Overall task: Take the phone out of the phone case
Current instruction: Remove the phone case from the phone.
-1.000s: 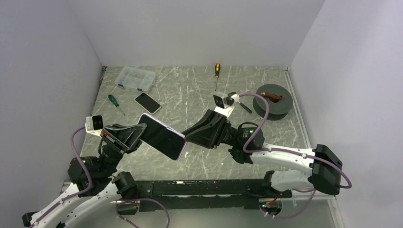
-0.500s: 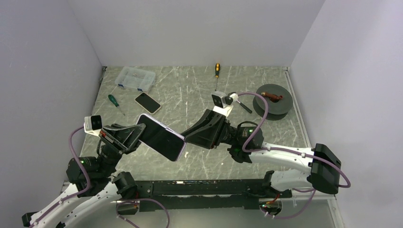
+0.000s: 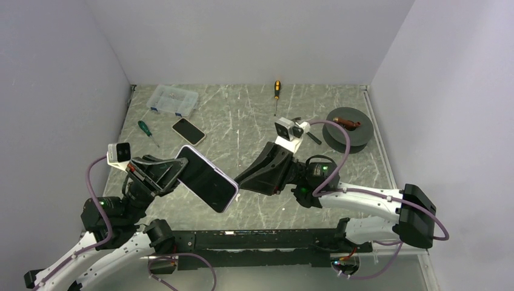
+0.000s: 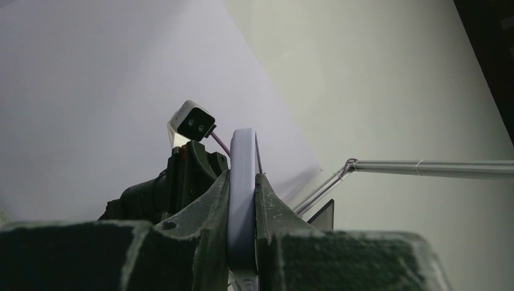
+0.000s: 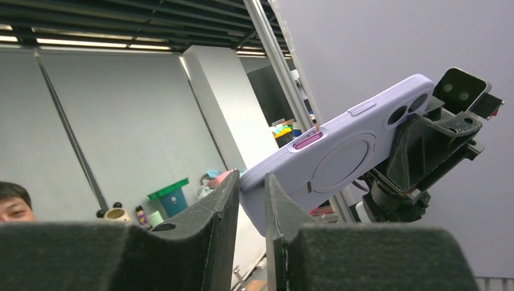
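Grey marbled bench (image 3: 242,115), pale walls on three sides. Phone (image 3: 206,177) in lilac case (image 5: 339,151) held in the air over the near part, screen up. Left end effector (image 3: 174,171) clenched on one end of the case; right end effector (image 3: 238,180) pinching the opposite corner. Behind lie a spare handset (image 3: 188,131), clear box (image 3: 174,100), green screwdriver (image 3: 145,130), orange screwdriver (image 3: 276,94) and dark spool (image 3: 347,128)

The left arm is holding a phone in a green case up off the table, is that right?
Not quite: the phone case is lilac, not green, as the right wrist view shows. The left gripper does hold it up off the table.
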{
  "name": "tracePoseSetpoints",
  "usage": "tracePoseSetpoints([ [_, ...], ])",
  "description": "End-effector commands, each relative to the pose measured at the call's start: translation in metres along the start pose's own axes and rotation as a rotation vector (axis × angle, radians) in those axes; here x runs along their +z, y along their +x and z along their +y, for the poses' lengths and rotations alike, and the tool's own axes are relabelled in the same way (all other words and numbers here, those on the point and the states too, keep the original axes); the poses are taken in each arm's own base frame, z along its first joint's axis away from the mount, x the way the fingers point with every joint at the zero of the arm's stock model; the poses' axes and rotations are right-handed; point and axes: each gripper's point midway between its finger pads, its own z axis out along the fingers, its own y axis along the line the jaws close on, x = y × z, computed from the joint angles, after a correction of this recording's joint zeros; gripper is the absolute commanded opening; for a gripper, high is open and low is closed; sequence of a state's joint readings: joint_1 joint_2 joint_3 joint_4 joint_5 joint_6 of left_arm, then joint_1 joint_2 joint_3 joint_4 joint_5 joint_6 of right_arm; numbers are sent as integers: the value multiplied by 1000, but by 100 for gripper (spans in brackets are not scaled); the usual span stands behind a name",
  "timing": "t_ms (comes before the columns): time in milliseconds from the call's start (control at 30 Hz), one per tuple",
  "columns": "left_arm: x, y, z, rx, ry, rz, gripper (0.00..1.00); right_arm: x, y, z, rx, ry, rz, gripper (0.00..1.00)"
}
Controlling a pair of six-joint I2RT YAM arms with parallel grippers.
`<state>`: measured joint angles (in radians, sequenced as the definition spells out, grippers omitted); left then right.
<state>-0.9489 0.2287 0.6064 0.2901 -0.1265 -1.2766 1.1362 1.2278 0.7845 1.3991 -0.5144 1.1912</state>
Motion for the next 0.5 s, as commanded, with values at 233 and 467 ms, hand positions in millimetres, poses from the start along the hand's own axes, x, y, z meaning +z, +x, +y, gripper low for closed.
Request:
tracePoseSetpoints([
  [233, -1, -19, 26, 149, -158, -76, 0, -23, -4, 49, -249, -7, 1, 25],
  [467, -7, -31, 20, 196, -188, -114, 0, -66, -10, 6, -272, 344, -59, 47],
])
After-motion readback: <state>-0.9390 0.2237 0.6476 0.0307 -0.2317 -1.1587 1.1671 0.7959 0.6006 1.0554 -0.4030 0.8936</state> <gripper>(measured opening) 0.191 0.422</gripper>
